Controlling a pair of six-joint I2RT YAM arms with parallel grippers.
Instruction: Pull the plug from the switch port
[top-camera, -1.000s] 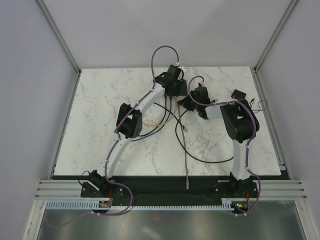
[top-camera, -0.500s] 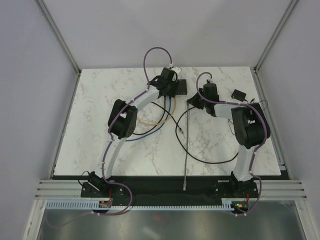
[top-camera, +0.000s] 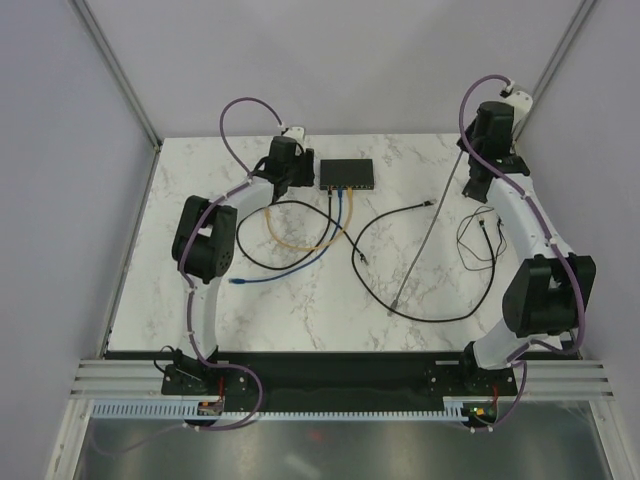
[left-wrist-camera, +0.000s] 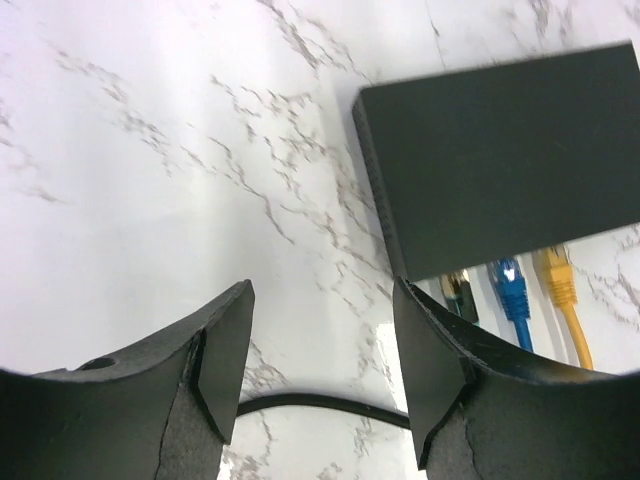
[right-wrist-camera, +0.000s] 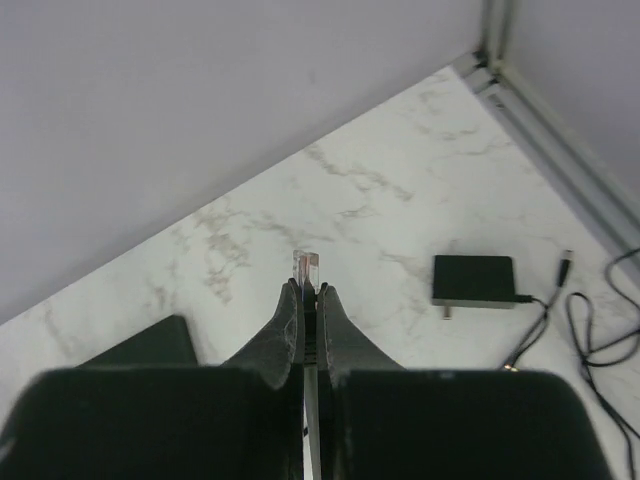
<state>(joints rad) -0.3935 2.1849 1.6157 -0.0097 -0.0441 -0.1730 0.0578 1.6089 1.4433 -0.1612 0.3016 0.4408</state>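
Observation:
The flat black switch (top-camera: 347, 173) lies at the back of the marble table, also in the left wrist view (left-wrist-camera: 510, 150). Black (left-wrist-camera: 460, 296), blue (left-wrist-camera: 512, 290) and yellow (left-wrist-camera: 558, 282) plugs sit in its front sockets. My left gripper (left-wrist-camera: 322, 300) stands open just left of the switch (top-camera: 300, 172), with nothing between its fingers. My right gripper (right-wrist-camera: 308, 288) is raised high at the back right (top-camera: 470, 150), shut on the clear plug (right-wrist-camera: 306, 265) of a grey cable (top-camera: 425, 235). That plug is out of the switch, and the cable hangs slanting to the table.
A loose black cable (top-camera: 400, 300) loops across the middle of the table, and one strand (left-wrist-camera: 320, 403) runs under the left fingers. A small black adapter (right-wrist-camera: 473, 280) with thin wire (top-camera: 480, 235) lies at the right. A loose blue plug end (top-camera: 238, 283) lies left of centre.
My right gripper has risen and swung to the back right, carrying the grey cable's plug away from the switch. My left gripper has slid left, off the switch.

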